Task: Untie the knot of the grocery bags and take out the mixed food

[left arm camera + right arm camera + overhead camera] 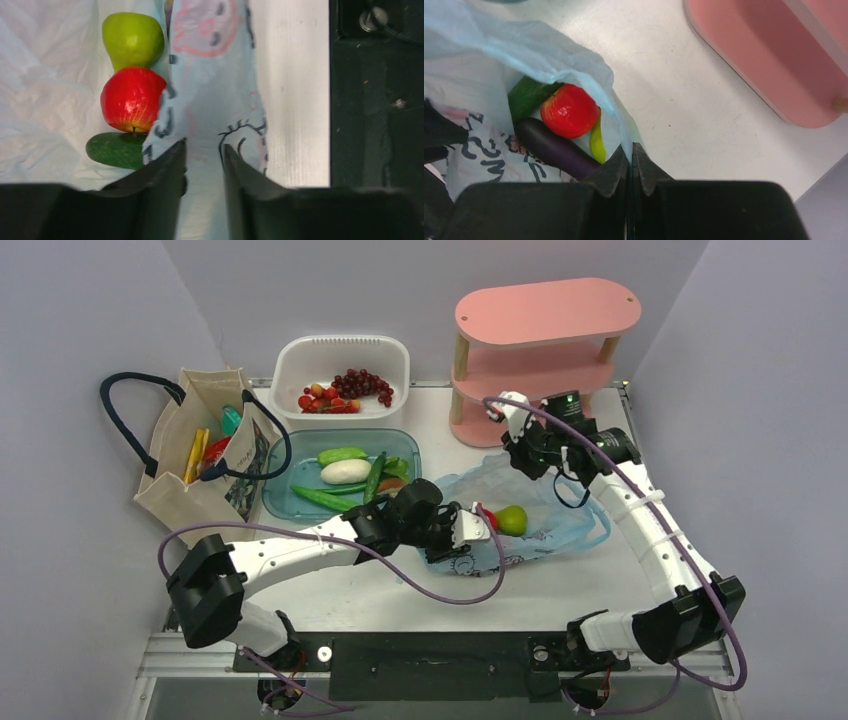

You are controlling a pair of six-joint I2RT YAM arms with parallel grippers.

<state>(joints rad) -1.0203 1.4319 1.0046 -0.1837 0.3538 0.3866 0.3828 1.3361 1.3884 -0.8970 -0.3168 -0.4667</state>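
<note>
The light blue plastic bag (545, 525) lies open at mid-table; its knot is out of view. Inside it are a green pear (132, 39), a red round fruit (132, 99), a dark green cucumber (114, 149) and a purple eggplant (554, 147). My left gripper (202, 150) sits at the bag's near rim with its half-closed fingers still closing on the printed film. My right gripper (630, 150) is raised over the bag's far side, shut on the thin blue rim. The beige canvas tote (195, 495) stands at far left with snack packets (205, 450) inside.
A teal tub (290, 502) of green and white vegetables sits left of the blue bag. A white basket (345, 348) with grapes stands behind it. A pink shelf (545, 310) stands at back right, close to my right wrist. The tote's navy handles (125, 405) loop outward.
</note>
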